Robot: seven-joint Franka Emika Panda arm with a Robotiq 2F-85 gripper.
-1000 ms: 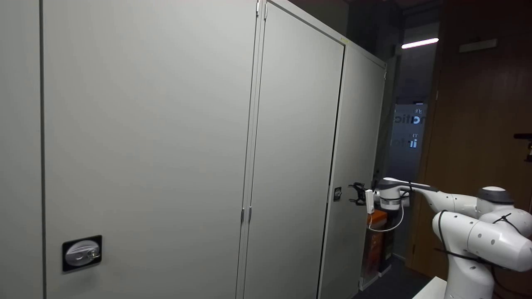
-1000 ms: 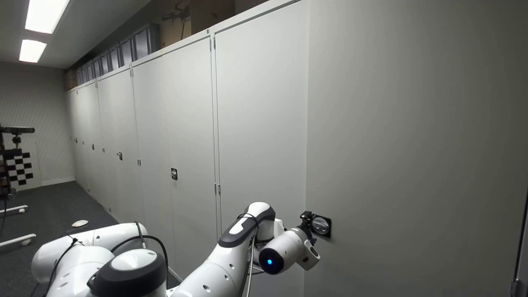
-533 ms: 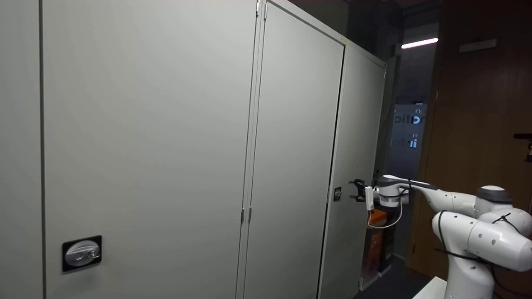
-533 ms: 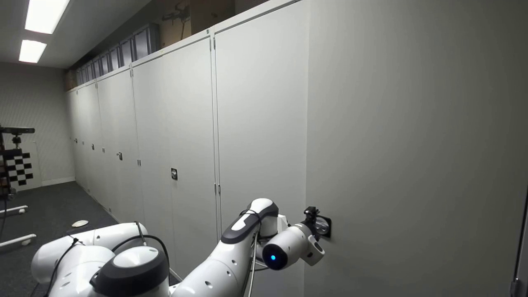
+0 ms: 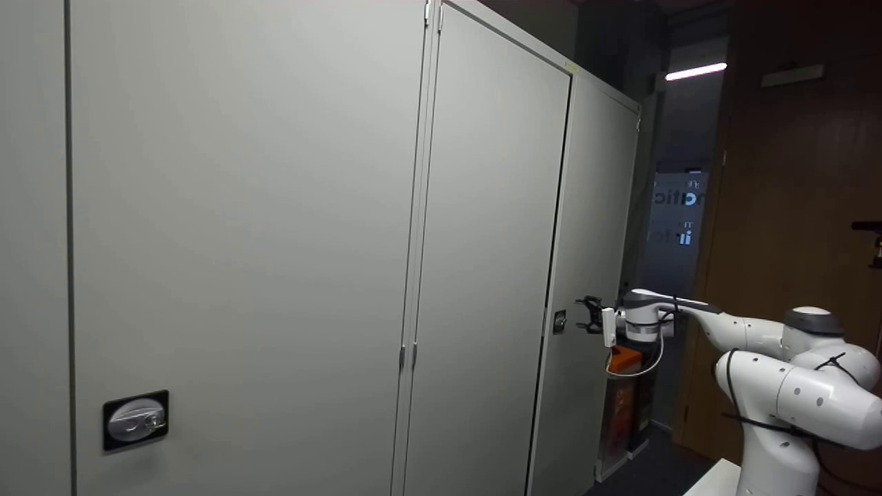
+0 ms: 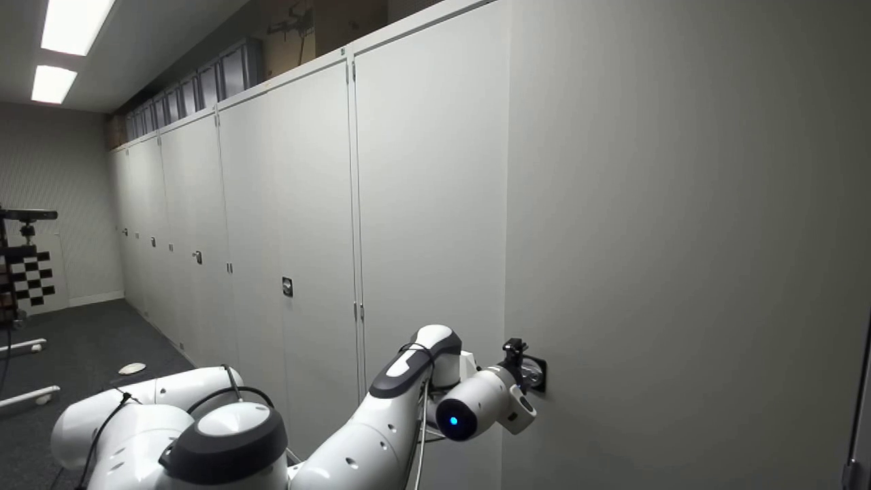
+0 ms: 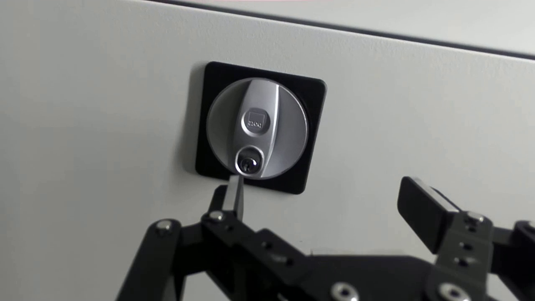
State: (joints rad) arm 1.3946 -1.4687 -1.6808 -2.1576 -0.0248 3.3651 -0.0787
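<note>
Cabinet handle [image 7: 257, 128] beside a released claw [image 7: 321, 179]

In an exterior view, a black camera [image 6: 30, 214] stands at the left above a checkered board [image 6: 32, 278]. Next comes a white oval object [image 6: 132, 369], too small to name, on the dark floor [image 6: 81, 333]. Tall pale cabinets [image 6: 309, 170] run from the far left to the near right, with grey bins [image 6: 235, 71] on top toward the far end. The white arm [image 6: 360, 435] reaches from the near left toward the right, where the claw is right in front of the handle, partly hiding it. The handle sits near the left edge of a broad door [image 6: 680, 204] on the right.

Also in an exterior view, another handle [image 5: 136, 420] shows at the near left. Farther off to the right is the cabinet handle, with the claw just to its right, and then an orange box [image 5: 627, 357] and a brown wooden door [image 5: 792, 241].

In the wrist view, the left finger [image 7: 233, 196] comes first, its tip overlapping the edge of the handle's black plate [image 7: 311, 98]; whether the two touch cannot be told. The handle is a little left of the middle, its raised grip pointing at the door seam [image 7: 347, 29], a keyhole [image 7: 249, 164] at the end nearer the claw. The right finger [image 7: 422, 209] is well apart from the plate. The claw is released, its fingers spread wide and holding nothing.
</note>
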